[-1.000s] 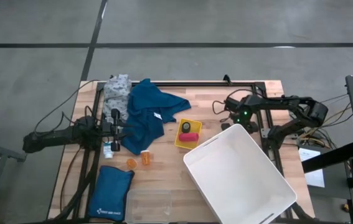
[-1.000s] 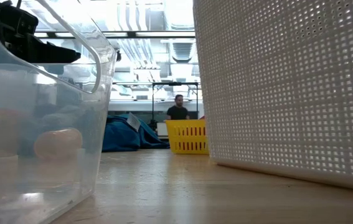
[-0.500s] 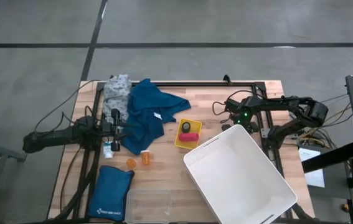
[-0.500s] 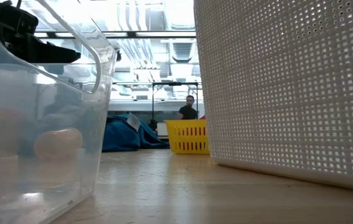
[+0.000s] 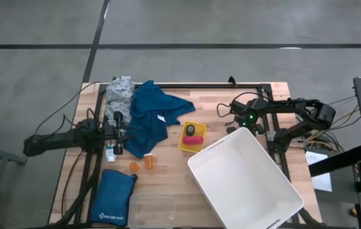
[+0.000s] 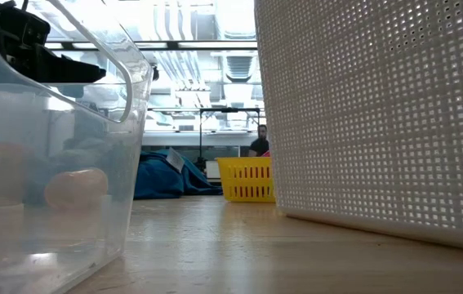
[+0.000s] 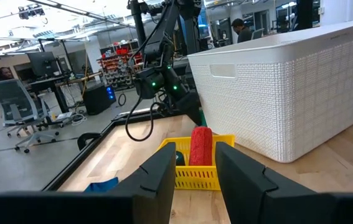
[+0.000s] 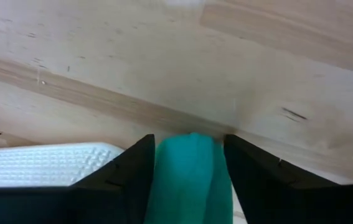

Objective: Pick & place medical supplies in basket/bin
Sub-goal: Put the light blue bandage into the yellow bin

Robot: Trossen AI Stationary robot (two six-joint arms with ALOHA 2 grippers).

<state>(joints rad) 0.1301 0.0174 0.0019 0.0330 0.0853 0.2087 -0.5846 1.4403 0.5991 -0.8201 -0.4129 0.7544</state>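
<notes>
From above, the right gripper (image 5: 239, 122) sits at the table's (image 5: 167, 181) far right part, just beside the far corner of the white basket (image 5: 244, 184); the left gripper (image 5: 121, 122) waits at the edge of the blue garment (image 5: 151, 111), with orange pill bottles (image 5: 142, 165) near it and a yellow tray (image 5: 193, 137) holding a pink roll (image 5: 192, 140). At table height, the basket wall (image 6: 378, 114), a clear bin (image 6: 51, 163) and the tray (image 6: 247, 180) show. The left wrist view shows its fingers (image 7: 157, 177) apart with nothing between them. The right wrist view shows a teal roll (image 8: 192, 177) between the right fingers (image 8: 132, 171), which stand on either side of it; whether they grip yet I cannot tell. The roll looks light, soft and compressible, best held across its middle with modest pressure.
</notes>
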